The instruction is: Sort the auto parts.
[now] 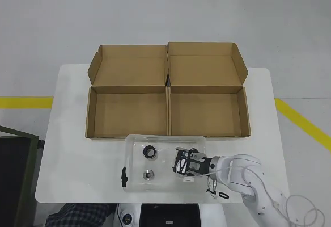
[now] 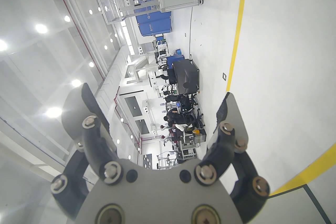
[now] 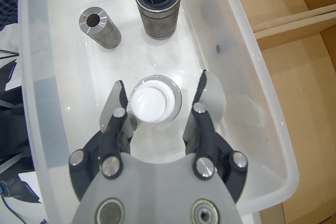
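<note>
Tabletop (image 1: 69, 113) bin (image 3: 236, 33): our right gripper (image 3: 161, 80) hovers spread above clear part (image 3: 156, 104); we risk it slipping out, slick and round.

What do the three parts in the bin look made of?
Larger sleeve: dull grey metal, likely steel; dark ring at the rim, maybe rubber or plastic; ball rows inside. Smaller cylinder: bare metal, its machined face glints. Round part: clear shell over a white core, looks plastic; glass not ruled out.
</note>
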